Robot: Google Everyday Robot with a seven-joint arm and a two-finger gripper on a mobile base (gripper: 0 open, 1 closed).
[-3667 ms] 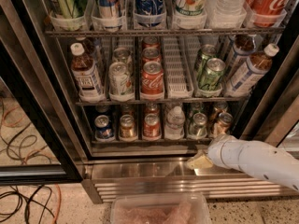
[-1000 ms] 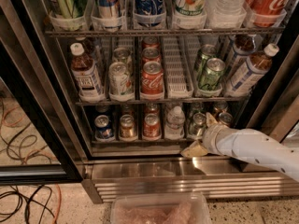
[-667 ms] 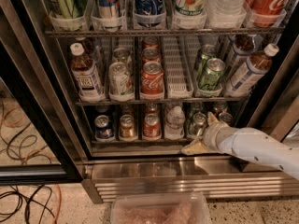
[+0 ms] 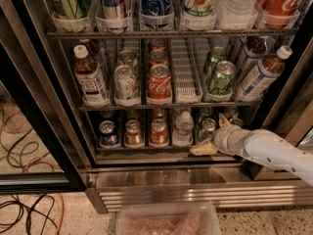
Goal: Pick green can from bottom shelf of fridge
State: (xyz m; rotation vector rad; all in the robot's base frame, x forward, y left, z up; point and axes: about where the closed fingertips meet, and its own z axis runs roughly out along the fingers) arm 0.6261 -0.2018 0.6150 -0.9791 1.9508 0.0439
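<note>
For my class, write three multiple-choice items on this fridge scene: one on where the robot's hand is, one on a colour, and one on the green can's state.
1. Where is the hand?
A) high at the left
B) low at the right, at the front of the bottom shelf
C) low at the left

2. What colour is the front Coca-Cola can on the middle shelf?
A) blue
B) red
C) yellow

3. How does the green can stand?
A) upright on the shelf
B) tipped on its side
C) lifted clear of the shelf

Answers:
1 B, its pale fingers lie by the green can.
2 B, its body is red with white lettering.
3 A, its silver top faces up.
</note>
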